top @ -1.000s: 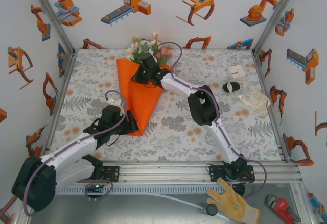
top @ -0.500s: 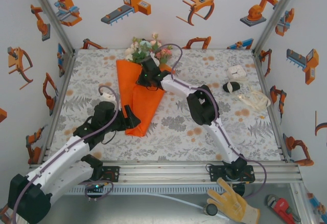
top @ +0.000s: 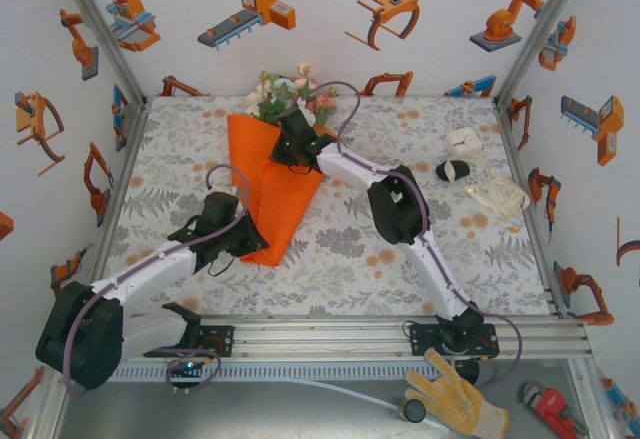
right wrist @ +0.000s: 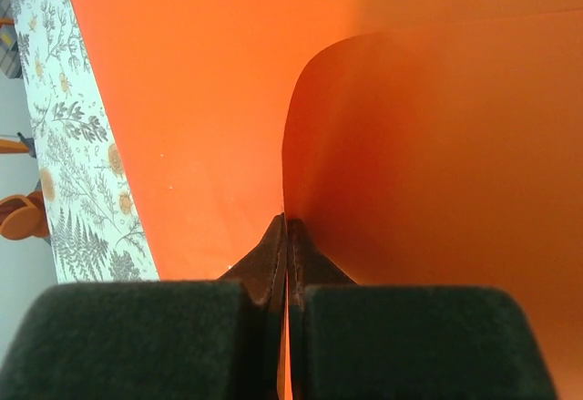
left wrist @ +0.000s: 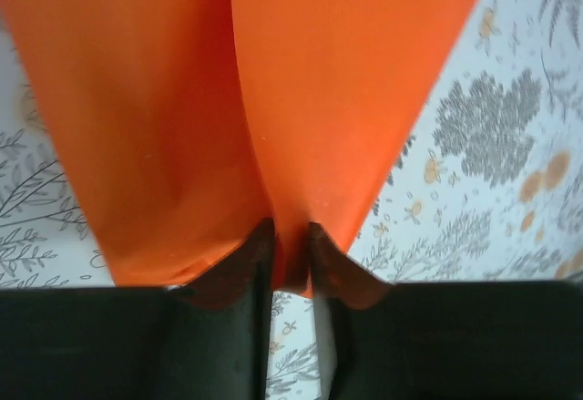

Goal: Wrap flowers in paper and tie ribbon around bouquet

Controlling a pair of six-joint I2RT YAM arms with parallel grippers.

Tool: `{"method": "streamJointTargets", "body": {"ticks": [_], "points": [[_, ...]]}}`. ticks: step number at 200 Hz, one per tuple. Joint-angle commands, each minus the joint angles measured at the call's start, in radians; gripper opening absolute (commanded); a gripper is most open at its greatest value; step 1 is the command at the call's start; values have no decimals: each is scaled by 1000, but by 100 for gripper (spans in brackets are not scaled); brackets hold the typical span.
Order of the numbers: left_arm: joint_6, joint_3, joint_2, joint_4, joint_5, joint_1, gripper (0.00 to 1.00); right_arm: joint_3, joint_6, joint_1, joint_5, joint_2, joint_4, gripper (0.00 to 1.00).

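Observation:
The orange paper (top: 255, 174) lies rolled as a cone on the table, its wide end at the back. Pink, white and cream flowers (top: 283, 96) stick out of that end. My left gripper (top: 256, 242) is at the cone's narrow lower tip. In the left wrist view the gripper (left wrist: 290, 236) is shut on a fold of the paper (left wrist: 319, 99). My right gripper (top: 287, 151) is at the cone's upper part, and in the right wrist view the gripper (right wrist: 287, 227) pinches the overlapping paper edge (right wrist: 437, 145). The cream ribbon (top: 497, 196) lies loose at the far right.
A small white box (top: 463, 140) and a black oval object (top: 452, 170) sit near the ribbon at the right. The right arm's elbow (top: 396, 209) hangs over the table's middle. A yellow glove (top: 455, 399) and a red wrench (top: 550, 409) lie off the table in front.
My left gripper has closed onto the cone's narrow tip, and its arm has shifted. The cone's lower end has moved slightly. The right gripper has stayed on the paper edge.

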Motion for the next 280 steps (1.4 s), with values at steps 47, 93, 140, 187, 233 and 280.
{"method": "streamJointTargets", "body": {"ticks": [47,93,140,187,233,280], "points": [[-156,-137,-16,171,-68,42,0,-266,-122,-30,-87,-314,124,41],[-245,-185,-75,171,-140,44,0,-535,-113,-34,-160,-452,288,39],[-330,-211,-95,140,-175,43,0,-687,-58,-20,-254,-427,419,37],[-403,-231,-34,149,-186,44,0,-667,-125,-20,-215,-347,366,36],[-430,-247,-101,55,-235,44,3,-662,-158,-20,-215,-287,384,37],[-205,-134,-310,-169,-293,45,48,-678,-176,-20,-199,-269,380,37]]}}
